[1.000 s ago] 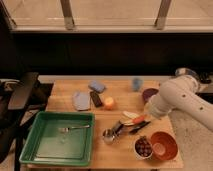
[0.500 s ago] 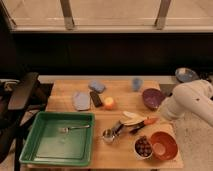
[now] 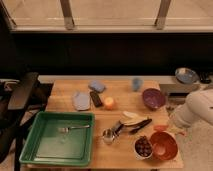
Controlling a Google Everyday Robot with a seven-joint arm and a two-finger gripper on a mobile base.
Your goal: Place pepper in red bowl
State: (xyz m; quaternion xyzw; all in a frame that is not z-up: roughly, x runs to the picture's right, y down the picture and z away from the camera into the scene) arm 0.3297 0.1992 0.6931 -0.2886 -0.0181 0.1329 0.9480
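The pepper (image 3: 161, 128) is a slim orange-red shape just above the far rim of the red bowl (image 3: 164, 145), which stands at the table's front right corner. My gripper (image 3: 173, 124) is at the end of the white arm coming in from the right edge, right beside the pepper's right end. It holds the pepper. The red bowl's inside looks bare.
A white bowl (image 3: 143, 146) with dark contents touches the red bowl's left side. A purple bowl (image 3: 153, 97), blue cup (image 3: 136, 83), orange ball (image 3: 109, 102), metal cup (image 3: 107, 135) and dark utensil (image 3: 140, 125) fill the middle. A green tray (image 3: 30, 150) with a fork (image 3: 72, 128) sits front left.
The arm has pulled back from over the table's middle to its right edge. The pepper has shifted right and forward with it, toward the red bowl.
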